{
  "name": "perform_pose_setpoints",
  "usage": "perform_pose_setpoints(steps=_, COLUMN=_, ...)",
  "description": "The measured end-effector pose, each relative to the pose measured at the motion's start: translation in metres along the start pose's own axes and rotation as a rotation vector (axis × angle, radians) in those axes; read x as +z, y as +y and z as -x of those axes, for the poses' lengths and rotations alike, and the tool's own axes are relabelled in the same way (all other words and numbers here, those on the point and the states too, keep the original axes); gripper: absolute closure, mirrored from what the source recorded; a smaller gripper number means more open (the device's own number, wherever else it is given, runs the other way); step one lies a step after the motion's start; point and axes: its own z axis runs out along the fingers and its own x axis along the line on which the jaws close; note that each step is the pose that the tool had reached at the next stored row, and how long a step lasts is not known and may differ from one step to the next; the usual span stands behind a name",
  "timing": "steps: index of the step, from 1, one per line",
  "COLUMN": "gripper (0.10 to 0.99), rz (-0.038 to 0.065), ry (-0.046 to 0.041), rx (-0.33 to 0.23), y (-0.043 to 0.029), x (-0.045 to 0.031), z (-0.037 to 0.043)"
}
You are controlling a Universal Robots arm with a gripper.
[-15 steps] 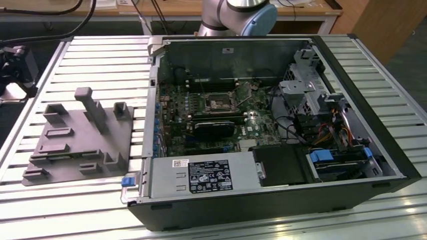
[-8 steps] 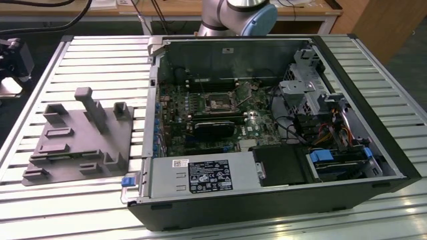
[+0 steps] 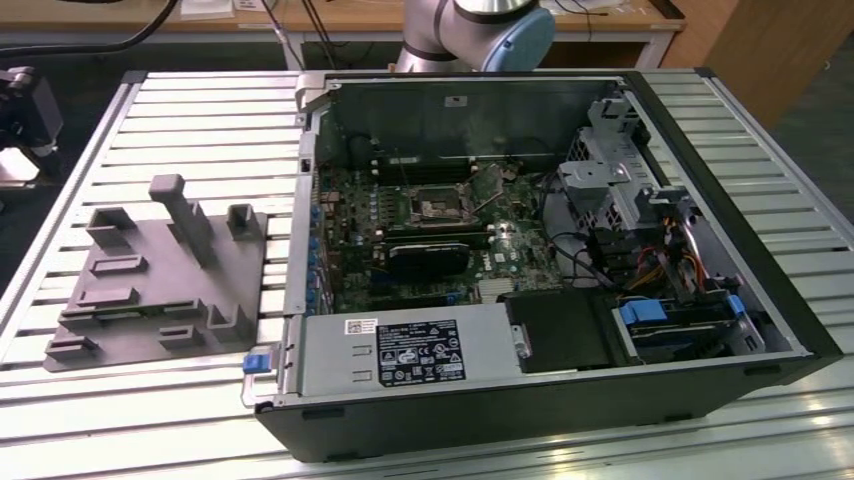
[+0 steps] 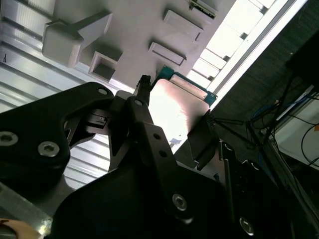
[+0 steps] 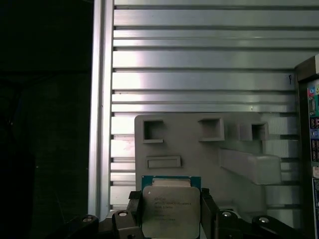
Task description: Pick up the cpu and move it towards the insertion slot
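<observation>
The cpu, a flat square chip with a silvery top and a green rim, sits between my gripper's two black fingers, which are shut on its opposite edges. In the second wrist view the cpu glares bright between the same fingers of the gripper. It hangs to the exterior view's left of the grey fixture plate, apart from it. The insertion slot, a dark square framed by a silver bracket, lies on the motherboard inside the open computer case in the exterior view.
The grey fixture plate with raised blocks and a post lies on the slatted aluminium table, on the exterior view's left of the case. A long black card, cables and drive bays crowd the case around the slot. The arm's base stands behind it.
</observation>
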Motion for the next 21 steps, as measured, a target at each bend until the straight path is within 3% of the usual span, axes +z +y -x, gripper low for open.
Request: perform_pose_setpoints(steps=21, gripper=0.537, rz=0.005, ry=0.0, rx=0.0, y=0.0021, x=-0.0224, z=0.0)
